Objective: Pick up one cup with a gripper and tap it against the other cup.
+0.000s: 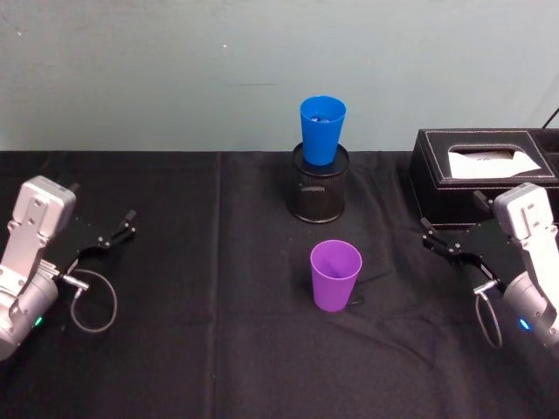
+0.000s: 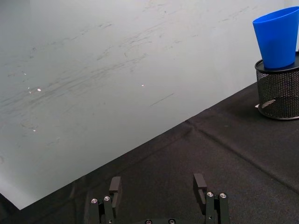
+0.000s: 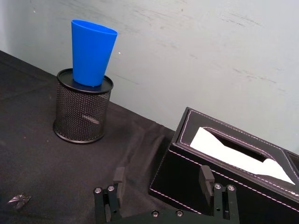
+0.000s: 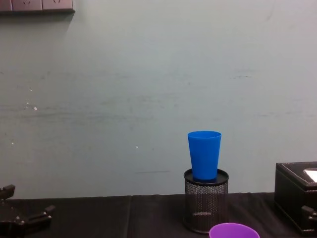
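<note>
Standing upright and mouth up on the black-clothed tabletop [image 1: 210, 349], the purple cup [image 1: 336, 275] is near the middle of the head view, and neither gripper touches it. At its 12 o'clock, a little way off, the blue cup [image 1: 322, 129] sits base-down on the closed top of a black wire-mesh pen holder [image 1: 320, 190]. All of the blue cup's body rises above the holder's rim. A black tissue box [image 1: 476, 179] with a white sheet showing in its slot lies at the purple cup's 2 o'clock, near the far edge of the tabletop.

The left gripper [image 1: 127, 224] sits low at the purple cup's 9 o'clock, well apart from it. Its fingers [image 2: 115, 185] are spread wide with nothing between them. The right gripper [image 1: 426, 235] is at the cup's 3 o'clock, nearer than the left one and just in front of the tissue box. Its fingers [image 3: 205, 175] likewise stand wide apart and hold nothing. In the chest view the purple cup's rim shows at the 6 o'clock edge, below the holder.
</note>
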Controlling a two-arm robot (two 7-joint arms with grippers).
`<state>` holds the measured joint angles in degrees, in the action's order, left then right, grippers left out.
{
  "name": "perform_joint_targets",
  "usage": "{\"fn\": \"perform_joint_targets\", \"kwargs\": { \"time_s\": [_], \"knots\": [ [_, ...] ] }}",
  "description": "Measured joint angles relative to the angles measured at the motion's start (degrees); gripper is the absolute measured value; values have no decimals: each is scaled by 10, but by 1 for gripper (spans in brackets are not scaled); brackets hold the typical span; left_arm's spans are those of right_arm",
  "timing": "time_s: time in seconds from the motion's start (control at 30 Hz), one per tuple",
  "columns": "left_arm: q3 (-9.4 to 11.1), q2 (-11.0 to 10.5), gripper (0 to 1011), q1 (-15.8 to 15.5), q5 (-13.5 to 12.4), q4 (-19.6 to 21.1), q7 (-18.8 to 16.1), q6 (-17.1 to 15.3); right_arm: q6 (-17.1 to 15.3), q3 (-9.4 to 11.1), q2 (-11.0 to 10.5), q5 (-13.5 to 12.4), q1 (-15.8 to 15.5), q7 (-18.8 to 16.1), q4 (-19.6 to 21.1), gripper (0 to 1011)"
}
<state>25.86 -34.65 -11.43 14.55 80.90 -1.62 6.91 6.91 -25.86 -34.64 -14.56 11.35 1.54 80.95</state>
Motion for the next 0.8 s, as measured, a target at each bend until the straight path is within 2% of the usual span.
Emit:
{"fn": "perform_joint_targets", "kwargs": {
  "time_s": [0.8],
  "knots": [
    [0,0,1000,0,0,0,0,0,0,0,0,0,1,1,0,1000]
  ]
}}
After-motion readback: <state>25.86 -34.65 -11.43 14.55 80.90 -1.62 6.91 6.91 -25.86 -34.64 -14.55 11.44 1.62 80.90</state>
